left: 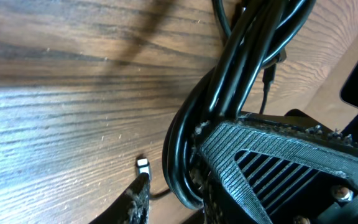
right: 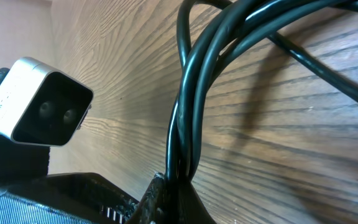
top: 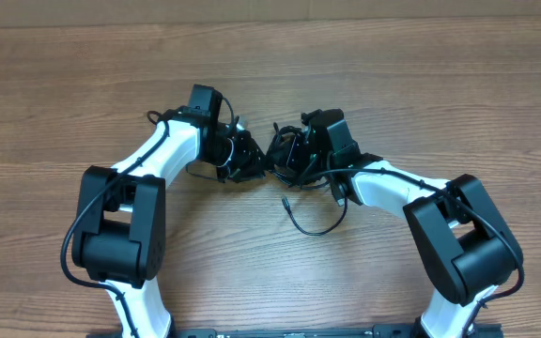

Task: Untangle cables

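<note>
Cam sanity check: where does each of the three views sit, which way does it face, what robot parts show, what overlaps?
Overhead: fixed above, looking straight down at the table; both arms, left gripper and right gripper close together at the cables.
Left wrist: on the left arm, looking low along its gripper across the table; own fingers flank the cables.
Right wrist: on the right arm, facing along the table; own finger at bottom, cables, a camera box at left.
Shared: all three show the cables.
</note>
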Motion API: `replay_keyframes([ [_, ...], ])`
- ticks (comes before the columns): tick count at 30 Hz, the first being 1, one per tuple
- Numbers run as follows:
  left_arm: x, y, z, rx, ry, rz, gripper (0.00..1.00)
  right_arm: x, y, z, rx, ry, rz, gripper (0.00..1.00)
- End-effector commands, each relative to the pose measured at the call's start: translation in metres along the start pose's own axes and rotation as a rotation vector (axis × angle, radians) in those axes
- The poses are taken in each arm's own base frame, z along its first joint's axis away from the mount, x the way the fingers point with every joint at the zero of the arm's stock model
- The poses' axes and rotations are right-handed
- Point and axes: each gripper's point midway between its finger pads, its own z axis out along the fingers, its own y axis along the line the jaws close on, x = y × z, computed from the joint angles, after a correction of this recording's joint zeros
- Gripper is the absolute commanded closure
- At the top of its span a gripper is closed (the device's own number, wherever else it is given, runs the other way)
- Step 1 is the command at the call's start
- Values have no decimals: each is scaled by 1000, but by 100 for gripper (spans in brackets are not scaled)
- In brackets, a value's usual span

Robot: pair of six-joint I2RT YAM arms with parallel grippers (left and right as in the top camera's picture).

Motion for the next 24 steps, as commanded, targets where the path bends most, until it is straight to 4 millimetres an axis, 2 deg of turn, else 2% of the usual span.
replay_keyframes([
  [1, -2, -5, 4, -36, -40, 37, 70, 0, 20, -5, -49, 9, -23, 96],
  [6, -2, -5, 11, -76, -63, 69, 71, 1, 20, -5, -51, 12, -23, 96],
  [14, -7, -4, 12, -100, -87, 119, 89, 4, 22, -5, -64, 32, -20, 96],
  [19, -10, 14, 11, -198, -122, 124, 92, 4, 22, -5, -64, 32, -20, 96],
  [20, -10, 16, 12, -201, -119, 136, 96, 4, 22, -5, -64, 32, -20, 96],
  [24, -7, 21, 12, -216, -103, 189, 96, 4, 22, -5, -62, 32, -21, 96],
])
